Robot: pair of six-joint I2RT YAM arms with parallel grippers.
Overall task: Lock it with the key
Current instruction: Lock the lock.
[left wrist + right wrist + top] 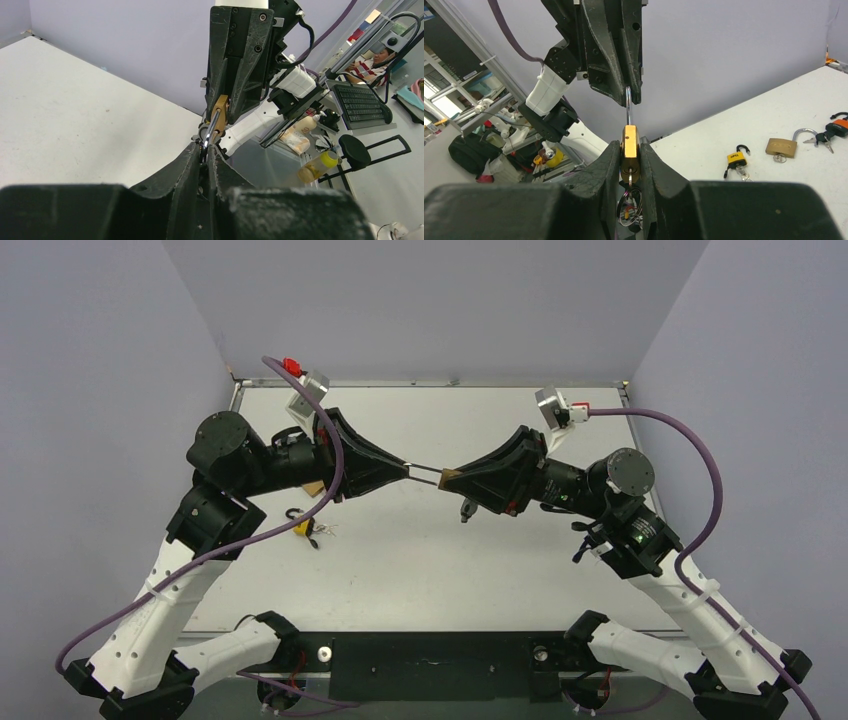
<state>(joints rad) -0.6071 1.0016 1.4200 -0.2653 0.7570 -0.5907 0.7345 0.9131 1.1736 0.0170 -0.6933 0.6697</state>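
Holding the padlock in the air between both arms, I have my right gripper clamped on the flat sides of its brass body. My left gripper is pinched tight on the end of its shackle, which stands drawn out of the body. The keys hang on a ring from the padlock's underside, dangling between my right fingers.

The padlock hangs over the middle of the table, well apart from every table edge and from the walls. Bare white tabletop shows beneath it and on toward the near edge.

Left of the padlock, down on the table, a small yellow lock lies under my left arm. A brass lock with its shackle swung open lies just beside it. Both are well apart from the padlock. My two arms reach in from either side and meet only at the padlock.
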